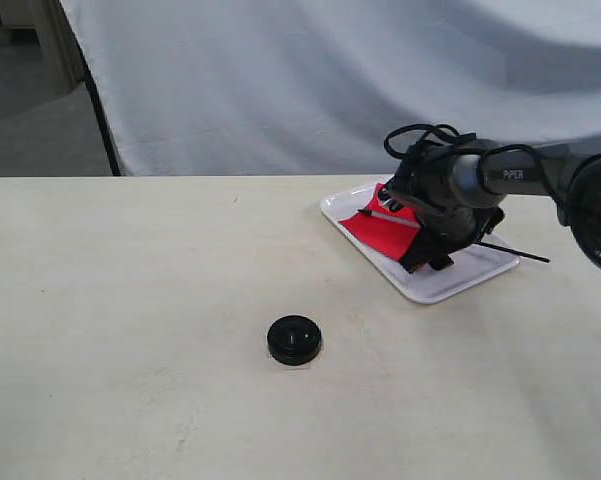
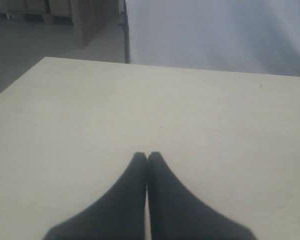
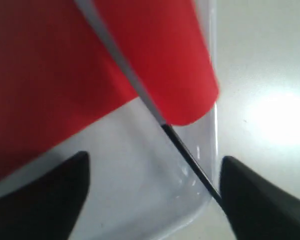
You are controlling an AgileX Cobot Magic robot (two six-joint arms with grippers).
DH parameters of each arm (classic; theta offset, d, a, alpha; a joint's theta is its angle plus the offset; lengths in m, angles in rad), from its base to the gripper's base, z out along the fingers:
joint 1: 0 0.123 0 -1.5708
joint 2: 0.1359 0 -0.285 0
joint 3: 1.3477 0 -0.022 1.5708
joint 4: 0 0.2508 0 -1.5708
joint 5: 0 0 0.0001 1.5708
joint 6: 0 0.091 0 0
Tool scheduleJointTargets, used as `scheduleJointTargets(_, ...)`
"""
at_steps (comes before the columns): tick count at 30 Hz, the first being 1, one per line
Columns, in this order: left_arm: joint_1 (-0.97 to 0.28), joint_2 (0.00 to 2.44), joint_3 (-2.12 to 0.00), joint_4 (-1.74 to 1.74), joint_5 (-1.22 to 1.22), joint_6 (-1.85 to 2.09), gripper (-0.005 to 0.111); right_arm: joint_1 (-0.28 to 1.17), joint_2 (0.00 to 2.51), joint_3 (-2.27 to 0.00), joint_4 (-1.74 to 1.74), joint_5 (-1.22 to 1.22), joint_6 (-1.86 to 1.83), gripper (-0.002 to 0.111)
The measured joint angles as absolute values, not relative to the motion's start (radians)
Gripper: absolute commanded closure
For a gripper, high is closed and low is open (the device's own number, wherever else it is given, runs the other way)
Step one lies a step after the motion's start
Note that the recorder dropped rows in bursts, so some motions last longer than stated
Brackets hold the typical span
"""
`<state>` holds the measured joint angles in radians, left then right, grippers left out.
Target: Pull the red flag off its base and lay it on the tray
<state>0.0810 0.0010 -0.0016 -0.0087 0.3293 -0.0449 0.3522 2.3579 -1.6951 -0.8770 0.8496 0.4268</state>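
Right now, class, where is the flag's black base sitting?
In the exterior view the base sits alone on the table near the centre, left of and nearer the camera than the tray holding the red flag.

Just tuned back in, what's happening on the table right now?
The right gripper hangs low over the tray, jaws open astride the pole of the red flag, which lies on the tray, its black end poking past the rim. The base sits empty on the table. The left gripper is shut, holding nothing.
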Motion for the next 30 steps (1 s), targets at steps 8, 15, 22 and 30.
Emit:
scheduleJointTargets(8, 0.081, 0.001, -0.002, -0.009, 0.329, -0.045, 0.107, 0.37, 2.335, -1.701, -0.855, 0.864, 0.425, 0.027)
scheduleJointTargets(15, 0.081, 0.001, -0.002, -0.009, 0.329, -0.045, 0.107, 0.39, 2.25, -1.699, -0.749, 0.883, 0.391, 0.055)
scheduleJointTargets(22, 0.081, 0.001, -0.002, -0.009, 0.329, -0.045, 0.107, 0.39, 2.164, -1.685, -0.577, 0.997, 0.283, 0.107)
scheduleJointTargets(30, 0.081, 0.001, -0.002, -0.009, 0.329, -0.045, 0.107, 0.375, 1.992, -1.427, -0.292, 0.933, 0.14, 0.109)
